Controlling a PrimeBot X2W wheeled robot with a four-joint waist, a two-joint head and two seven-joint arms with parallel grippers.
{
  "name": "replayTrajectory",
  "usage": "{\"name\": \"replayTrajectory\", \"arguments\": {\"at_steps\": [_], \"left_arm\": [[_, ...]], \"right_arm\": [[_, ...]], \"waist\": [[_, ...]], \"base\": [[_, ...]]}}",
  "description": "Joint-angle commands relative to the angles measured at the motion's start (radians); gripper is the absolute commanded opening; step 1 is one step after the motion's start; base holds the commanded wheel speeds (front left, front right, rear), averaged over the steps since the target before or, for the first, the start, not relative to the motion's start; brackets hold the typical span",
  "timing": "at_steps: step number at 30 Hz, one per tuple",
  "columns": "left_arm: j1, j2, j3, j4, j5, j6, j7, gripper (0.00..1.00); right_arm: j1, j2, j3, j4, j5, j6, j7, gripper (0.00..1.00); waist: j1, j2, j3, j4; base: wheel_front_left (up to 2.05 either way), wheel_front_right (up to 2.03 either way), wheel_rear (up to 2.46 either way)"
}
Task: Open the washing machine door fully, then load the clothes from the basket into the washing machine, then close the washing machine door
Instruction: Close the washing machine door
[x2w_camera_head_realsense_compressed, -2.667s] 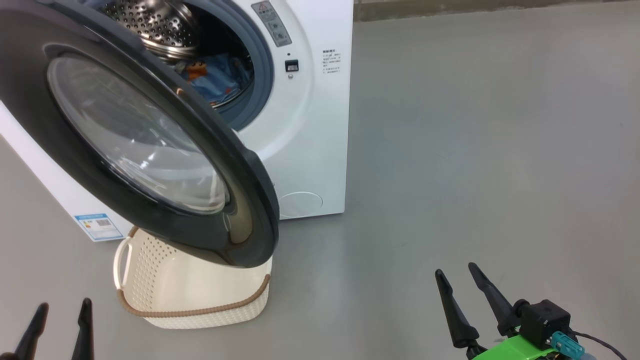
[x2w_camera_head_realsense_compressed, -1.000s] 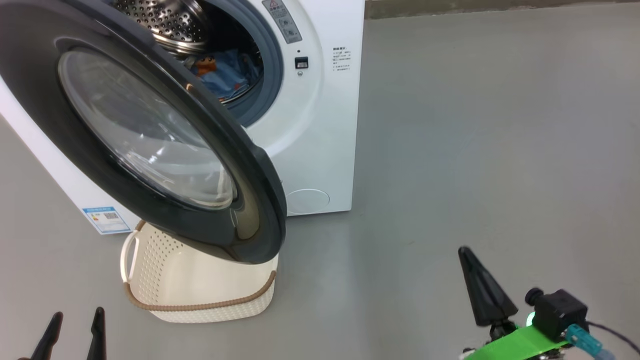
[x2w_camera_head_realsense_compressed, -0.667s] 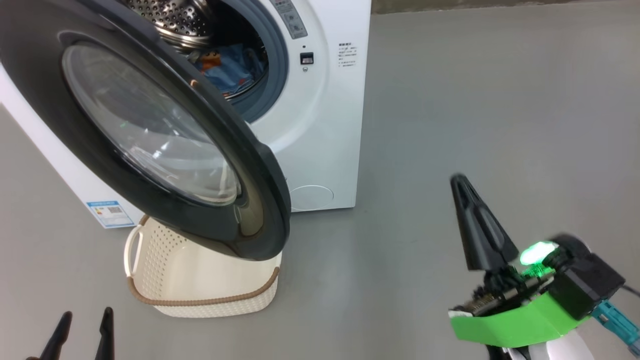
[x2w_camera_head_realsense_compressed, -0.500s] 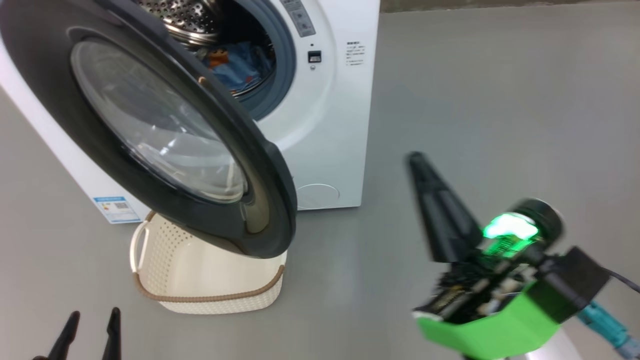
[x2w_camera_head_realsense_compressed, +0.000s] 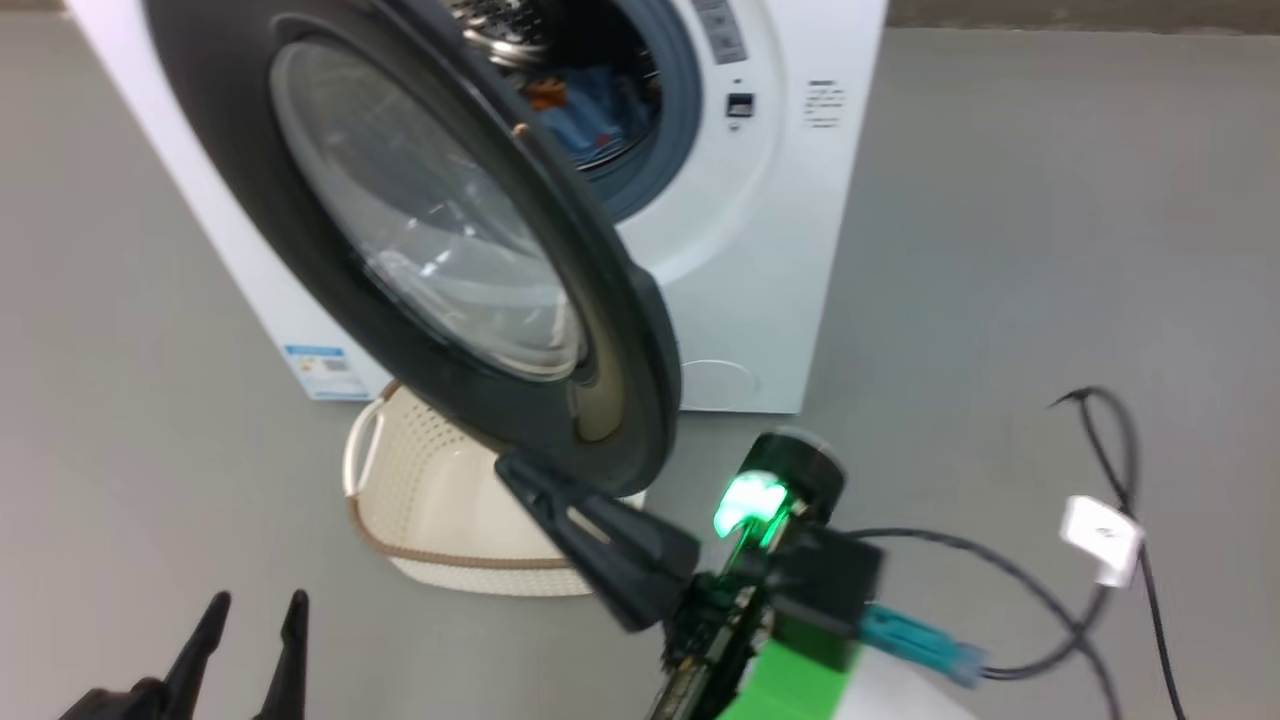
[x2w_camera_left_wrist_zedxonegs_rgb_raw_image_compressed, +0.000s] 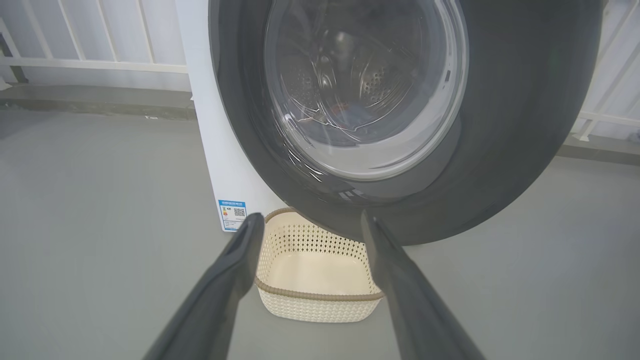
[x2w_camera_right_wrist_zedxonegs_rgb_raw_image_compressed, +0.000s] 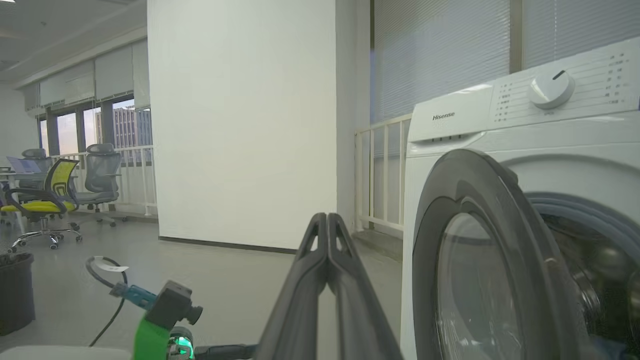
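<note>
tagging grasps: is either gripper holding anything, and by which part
Nothing is held: the left gripper is open and empty, the right gripper shut with nothing between its fingers.

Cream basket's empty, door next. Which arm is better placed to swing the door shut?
Right, likely. The right hand, shut, has its tip at the lower edge of the round black-rimmed glass door; the left hand hangs open, low and farther off.

White washer (x2w_camera_head_realsense_compressed: 770, 250); glossy black door (x2w_camera_head_realsense_compressed: 430, 230); blue and orange clothes (x2w_camera_head_realsense_compressed: 590, 115); cream perforated basket (x2w_camera_head_realsense_compressed: 430, 480), brown woven-look rim.
</note>
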Motion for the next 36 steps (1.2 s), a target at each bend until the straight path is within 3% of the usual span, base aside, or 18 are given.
{"name": "replayTrajectory", "arguments": {"at_steps": [1, 6, 14, 36], "left_arm": [[-0.055, 0.018, 0.030, -0.022, -0.010, -0.003, -0.006, 1.00], [-0.092, 0.027, -0.009, -0.023, -0.029, -0.003, -0.006, 1.00], [-0.152, 0.044, -0.038, -0.029, -0.069, -0.003, -0.006, 1.00], [-0.278, 0.067, -0.097, -0.053, -0.140, -0.003, -0.006, 1.00]], "right_arm": [[-0.027, 0.018, 0.022, -0.001, 0.012, 0.002, -0.004, 0.00], [-0.022, 0.018, 0.079, 0.178, 0.037, 0.002, -0.003, 0.00], [-0.061, 0.018, 0.019, 0.336, 0.015, 0.002, -0.004, 0.00], [-0.199, 0.018, -0.356, 0.361, -0.124, 0.002, -0.005, 0.00]], "waist": [[0.0000, -0.0001, 0.022, 0.043], [0.0000, -0.0001, 0.067, 0.090], [0.0000, -0.0001, 0.156, 0.130], [0.0000, -0.0001, 0.325, 0.154]], "base": [[0.00, 0.00, 0.00], [0.00, 0.00, 0.00], [0.00, 0.00, 0.00], [0.00, 0.00, 0.00]]}}
